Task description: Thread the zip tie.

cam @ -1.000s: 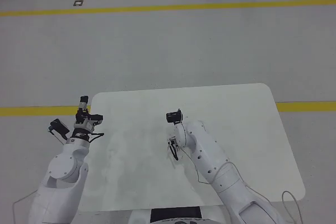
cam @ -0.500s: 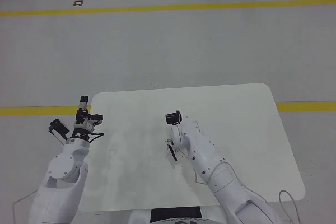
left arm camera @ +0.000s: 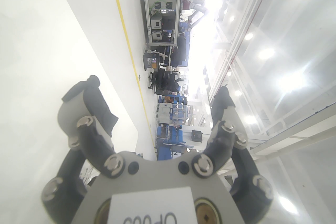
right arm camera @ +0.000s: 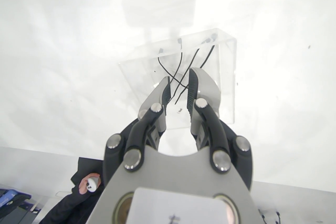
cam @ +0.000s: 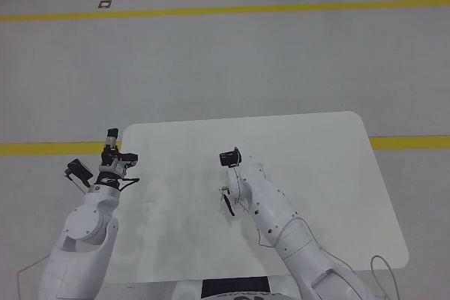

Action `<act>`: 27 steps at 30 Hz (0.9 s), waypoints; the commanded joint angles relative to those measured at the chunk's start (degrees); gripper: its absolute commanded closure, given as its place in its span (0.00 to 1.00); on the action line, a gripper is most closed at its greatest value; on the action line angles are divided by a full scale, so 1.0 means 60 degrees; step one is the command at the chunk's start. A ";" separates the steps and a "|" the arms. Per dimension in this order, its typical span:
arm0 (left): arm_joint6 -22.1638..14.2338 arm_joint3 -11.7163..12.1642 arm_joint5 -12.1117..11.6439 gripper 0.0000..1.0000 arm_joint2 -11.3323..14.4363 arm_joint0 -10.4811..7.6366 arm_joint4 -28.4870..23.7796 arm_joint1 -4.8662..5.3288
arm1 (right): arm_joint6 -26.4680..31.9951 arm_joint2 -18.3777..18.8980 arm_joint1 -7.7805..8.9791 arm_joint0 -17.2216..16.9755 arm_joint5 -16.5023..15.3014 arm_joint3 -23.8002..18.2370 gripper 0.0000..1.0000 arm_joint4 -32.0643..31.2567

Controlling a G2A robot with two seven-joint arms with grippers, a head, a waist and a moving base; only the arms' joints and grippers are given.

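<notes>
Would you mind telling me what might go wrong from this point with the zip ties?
The zip ties lie crossed in the clear box, so the open right hand may pinch several at once.
A finger could catch the box's wall and shift it.
The left hand hangs open at the edge of the table, far from any handover.

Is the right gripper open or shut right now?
Open. On the right gripper the pads stand apart, and black zip ties in the clear box show through the gap between them.
</notes>
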 commanded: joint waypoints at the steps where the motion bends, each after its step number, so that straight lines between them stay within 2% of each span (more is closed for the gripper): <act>1: 0.0000 0.0000 0.0000 0.00 0.0000 0.0000 0.0000 0.0000 | -0.0037 -0.0006 -0.0019 0.0022 0.0000 0.0078 0.86 0.0015; 9: 0.0000 0.0000 0.0000 0.00 0.0000 0.0000 0.0000 0.0000 | -0.0165 0.0048 -0.0127 0.0175 0.0000 0.0490 0.92 -0.0108; 19: 0.0000 0.0000 0.0000 0.00 0.0000 0.0000 0.0000 0.0000 | -0.0188 0.0206 -0.0249 0.0143 0.0000 0.0543 0.90 -0.0320; 24: 0.0000 0.0000 0.0000 0.00 0.0000 0.0000 0.0000 0.0000 | -0.0211 0.0202 -0.0268 0.0168 0.0000 0.0646 0.84 -0.0320; 27: 0.0000 0.0000 0.0000 0.00 0.0000 0.0000 0.0000 0.0000 | -0.0218 0.0189 -0.0279 0.0203 0.0000 0.0712 0.85 -0.0320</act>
